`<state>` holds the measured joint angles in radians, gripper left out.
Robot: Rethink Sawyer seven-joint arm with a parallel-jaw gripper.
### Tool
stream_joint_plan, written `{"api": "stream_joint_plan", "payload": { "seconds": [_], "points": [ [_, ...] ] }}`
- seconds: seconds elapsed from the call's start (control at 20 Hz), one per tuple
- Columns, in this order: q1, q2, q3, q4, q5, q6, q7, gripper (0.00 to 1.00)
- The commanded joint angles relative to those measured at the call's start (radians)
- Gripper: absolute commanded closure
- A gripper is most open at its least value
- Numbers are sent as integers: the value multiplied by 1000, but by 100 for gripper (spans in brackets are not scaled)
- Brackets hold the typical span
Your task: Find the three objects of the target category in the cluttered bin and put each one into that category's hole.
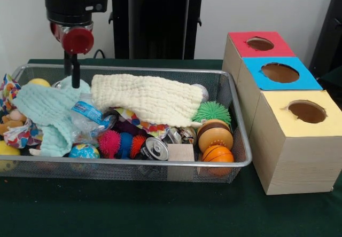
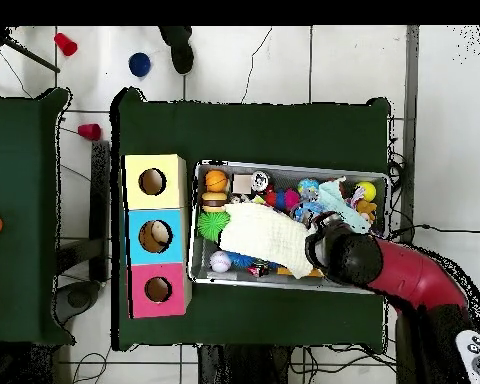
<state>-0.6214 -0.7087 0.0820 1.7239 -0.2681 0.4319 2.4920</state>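
Observation:
The wire mesh bin [image 1: 241,162] is full of clutter and also shows in the overhead view [image 2: 196,225]. My gripper [image 1: 75,84] hangs over the bin's far left corner, just above a mint knitted cloth [image 1: 45,109]; it shows at the end of the arm [image 2: 339,252] in the overhead view. One tan plush toy [image 1: 9,123] lies at the bin's left end, half hidden by a patterned cloth; it also shows in the overhead view [image 2: 365,209]. No other plush toy shows. The blue-topped box's hole [image 1: 279,72] is the middle one [image 2: 155,236].
A cream knitted cloth [image 1: 147,99] covers the bin's middle. A water bottle [image 1: 88,117], spiky balls [image 1: 109,142], a can [image 1: 155,149], a wooden block [image 1: 180,152], a burger toy [image 1: 215,134] and a small basketball [image 1: 217,154] lie around it. Red-topped [image 1: 260,44] and yellow-topped [image 1: 306,111] boxes flank the blue one.

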Motion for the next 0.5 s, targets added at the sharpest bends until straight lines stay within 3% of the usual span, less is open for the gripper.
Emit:
{"api": "stream_joint_plan", "payload": {
  "seconds": [0.05, 0.5],
  "points": [
    [-41, 35, 177, -92, -88, 156, -323, 0],
    [-97, 93, 226, -159, -144, 167, -344, 0]
  ]
}}
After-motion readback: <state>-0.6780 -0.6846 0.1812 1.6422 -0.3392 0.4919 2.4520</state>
